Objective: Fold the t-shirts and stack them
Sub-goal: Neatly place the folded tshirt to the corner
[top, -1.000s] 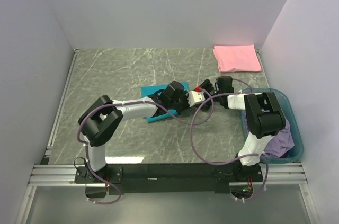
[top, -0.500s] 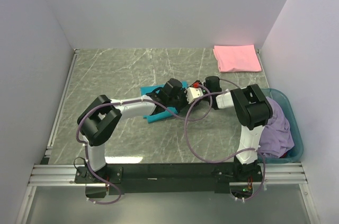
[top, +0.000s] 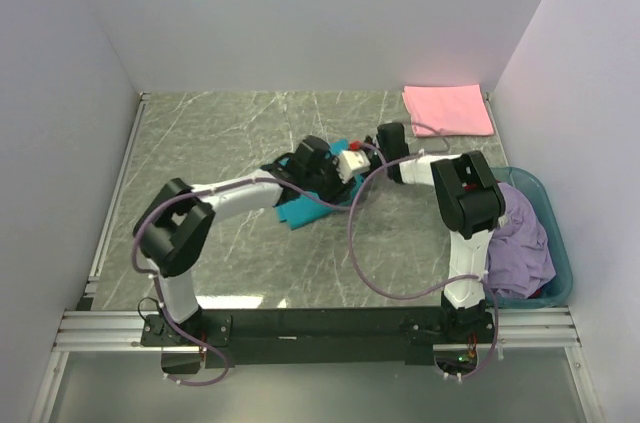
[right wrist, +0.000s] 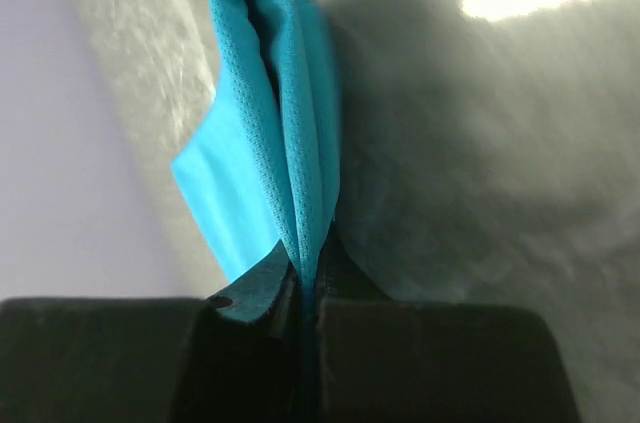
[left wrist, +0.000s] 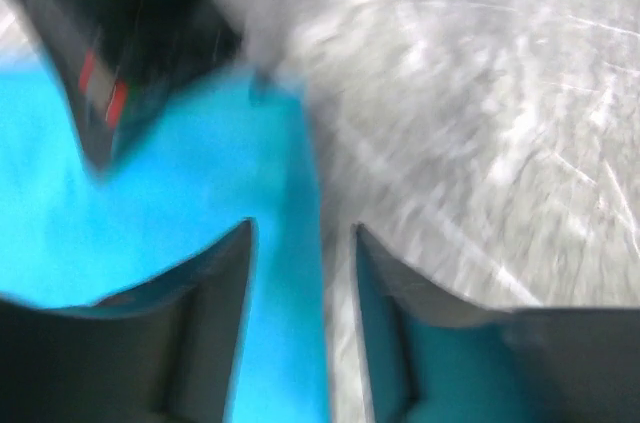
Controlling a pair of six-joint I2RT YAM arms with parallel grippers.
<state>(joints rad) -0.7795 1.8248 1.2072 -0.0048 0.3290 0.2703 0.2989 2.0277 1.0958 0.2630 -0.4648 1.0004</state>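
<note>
1. Teal soft cloth t-shirt (top: pixel 300 209) lies bunched on the grey marbled desk (top: pixel 200 143), well to the left of the folded pink cloth t-shirt (top: pixel 447 109), on its near side.
2. Our right tool (right wrist: pixel 305 288) pinches a doubled teal edge; our left tool (left wrist: pixel 303 235) stands narrowly parted over another edge.
3. We judge it light and limp: grip doubled edges on both sides.

Teal t-shirt (top: pixel 300 211) and both arms' jaws farther back and left than a second ago
</note>
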